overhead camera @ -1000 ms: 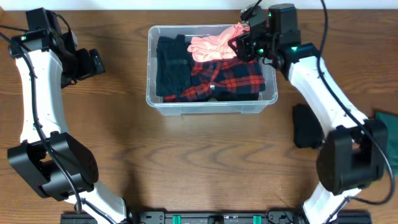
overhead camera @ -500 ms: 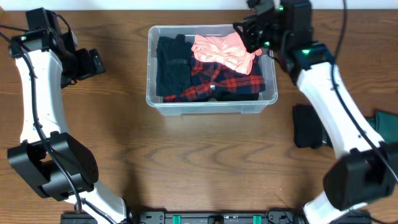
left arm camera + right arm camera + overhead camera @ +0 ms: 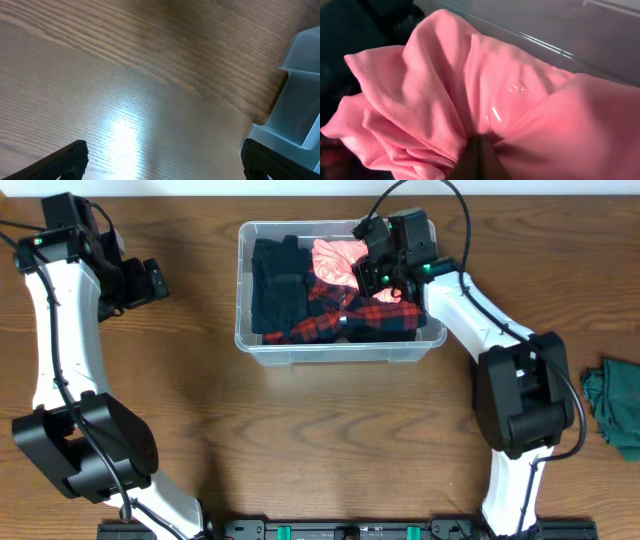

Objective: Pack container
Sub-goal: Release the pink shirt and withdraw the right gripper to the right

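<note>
Pink garment (image 3: 335, 258) sits bunched in the far right corner of the container (image 3: 340, 352), on top of a red plaid garment (image 3: 330, 315) and beside a black garment (image 3: 275, 290) that fills the left half. The container stands in the middle of the table (image 3: 300, 440), towards its far edge. The right gripper (image 3: 385, 265) is down inside the rim, clenched on the pink cloth. In the right wrist view the folds gather into the dark, closed fingertips. Holding the cloth low against the far wall probably serves to seat it below the rim before letting go.

The left gripper (image 3: 150, 280) hangs over bare wood, left of the container, with its jaws spread wide and nothing in them. It is likely parked clear of the work. A green garment (image 3: 615, 400) lies at the right edge of the table, well apart from the container.

Half a second ago the right gripper was above the far right part of the container, with the pink cloth spread looser over the plaid. It has since dropped, and the cloth is now more compact. The left arm has not moved.
</note>
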`<state>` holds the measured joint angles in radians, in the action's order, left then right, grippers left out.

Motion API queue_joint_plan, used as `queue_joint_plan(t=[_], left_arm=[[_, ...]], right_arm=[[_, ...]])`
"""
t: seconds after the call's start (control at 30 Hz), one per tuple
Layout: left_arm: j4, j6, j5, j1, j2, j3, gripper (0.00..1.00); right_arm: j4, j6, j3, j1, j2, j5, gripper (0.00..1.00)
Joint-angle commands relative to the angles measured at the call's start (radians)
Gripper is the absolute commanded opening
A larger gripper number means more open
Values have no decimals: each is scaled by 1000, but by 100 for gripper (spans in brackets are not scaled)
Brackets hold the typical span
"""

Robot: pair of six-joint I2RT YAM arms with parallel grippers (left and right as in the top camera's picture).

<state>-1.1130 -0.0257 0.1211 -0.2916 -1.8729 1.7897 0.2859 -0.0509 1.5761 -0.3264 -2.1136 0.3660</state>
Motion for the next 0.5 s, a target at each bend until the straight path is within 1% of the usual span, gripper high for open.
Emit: queue_joint_plan(t=[0.0,0.13,0.27,0.3,0.4,0.43,0.47], left_arm=[[0,2,-1,-2,1,-6,98],[0,2,-1,-2,1,-6,98],[0,2,-1,-2,1,-6,98],[0,2,-1,-2,1,-6,98],[0,2,-1,-2,1,-6,98],[0,2,-1,-2,1,-6,98],[0,2,-1,-2,1,-6,98]], right_arm=[[14,13,-2,-10,-65,-4,1],[11,29,3,7,-38,-3,1],[43,55,29,27,37,9,2],[51,55,35,31,61,9,6],[89,54,49,43,167,8,23],[97,54,49,47,201,8,33],[112,54,49,52,245,8,40]])
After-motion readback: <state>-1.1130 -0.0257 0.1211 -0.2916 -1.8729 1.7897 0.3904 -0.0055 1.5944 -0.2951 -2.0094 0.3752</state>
